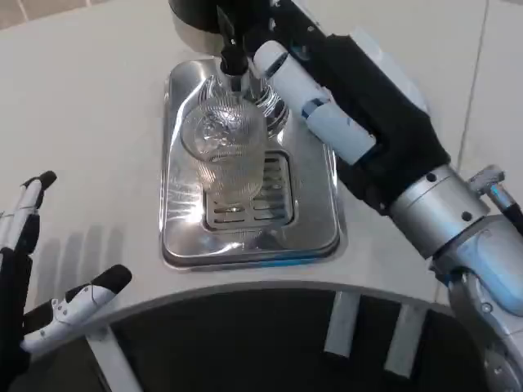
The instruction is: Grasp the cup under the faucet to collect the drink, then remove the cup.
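The grasp is not yet made: the right hand (327,98) reaches with fingers (282,69) unclosed just right of the cup (225,151) under the faucet (231,49), and must work the faucet's handle next.

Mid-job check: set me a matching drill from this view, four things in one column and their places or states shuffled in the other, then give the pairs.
Things:
1. cup
2. drip tray
3. left hand
4. right hand

Places or states:
A. fingers spread, over the table's near left edge, holding nothing
B. clear ribbed glass, standing under the faucet
C. reaching in beside the faucet, at the cup's right
D. shiny metal, slotted grate in its middle, under the cup

Pairs: 1-B, 2-D, 3-A, 4-C
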